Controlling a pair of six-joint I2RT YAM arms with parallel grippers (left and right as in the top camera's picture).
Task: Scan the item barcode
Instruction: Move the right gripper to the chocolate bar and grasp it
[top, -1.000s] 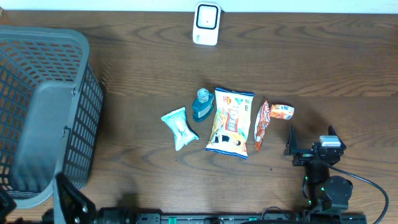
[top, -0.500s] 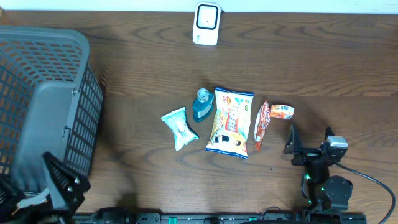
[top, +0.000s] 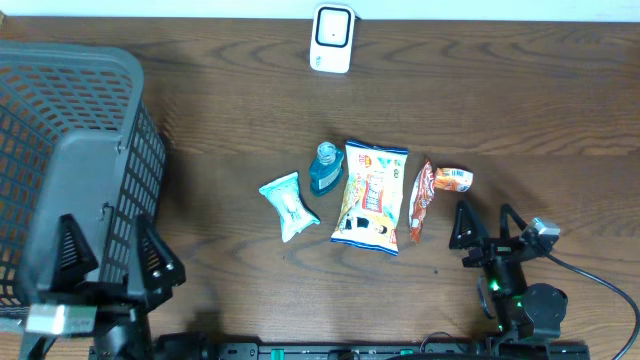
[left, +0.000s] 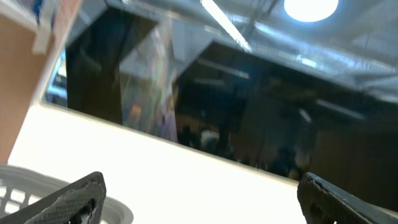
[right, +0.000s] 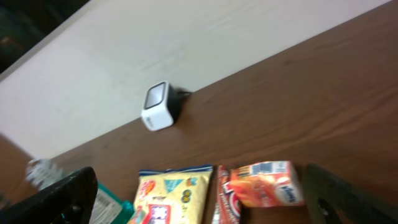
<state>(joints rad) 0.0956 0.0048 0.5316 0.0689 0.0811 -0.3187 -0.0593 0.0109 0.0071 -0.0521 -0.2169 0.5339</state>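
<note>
Your items to scan lie in a loose row at the middle of the overhead frame, all flat on the tabletop. There are five, one of each: a teal packet, a blue bottle just beside it, a yellow snack bag touching the bottle, a slim red packet, and a small orange carton at the red packet's upper end. The one white scanner stands at the top centre, near the far edge, with a broad band of bare wood between it and the row. You also have open wood across the whole right side of the frame. The single grey basket fills the left edge. Print shows on the yellow bag and the carton, but it is too small for you to read. Your right fingers are spread wide and hold nothing, low right of the carton and apart from it. Your left fingers are likewise spread and empty, at the basket's lower corner
</note>
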